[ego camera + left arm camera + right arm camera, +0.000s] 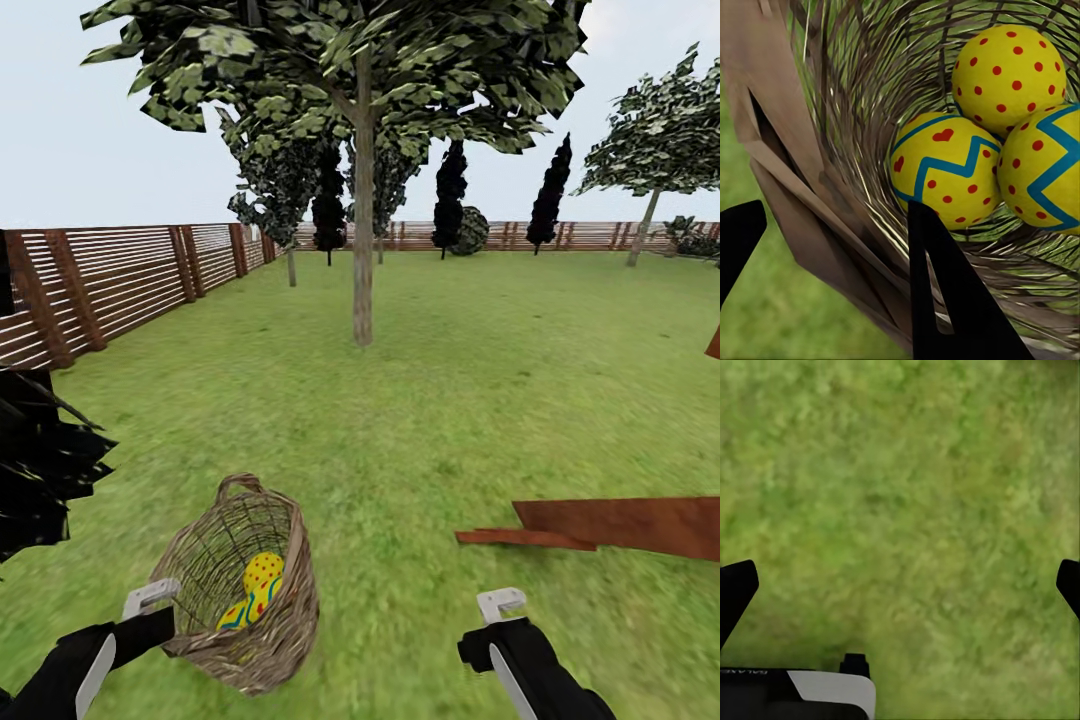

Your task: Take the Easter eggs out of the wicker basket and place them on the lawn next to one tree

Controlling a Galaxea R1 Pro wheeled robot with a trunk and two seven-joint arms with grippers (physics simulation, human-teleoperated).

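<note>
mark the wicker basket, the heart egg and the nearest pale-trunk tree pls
wicker basket (285, 610): head view, on the woven side wall below the rim.
heart egg (945, 172): left wrist view, on its yellow shell by the blue zigzag.
nearest pale-trunk tree (362, 250): head view, on the bare trunk, mid-height.

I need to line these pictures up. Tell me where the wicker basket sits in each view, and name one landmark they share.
Head view: the wicker basket stands low and left of centre, at the left gripper.
Left wrist view: its woven wall spreads across the frame, three Easter eggs inside.
Right wrist view: not in it; the lawn lies under the right gripper.
Shared landmark: the lawn.
</note>
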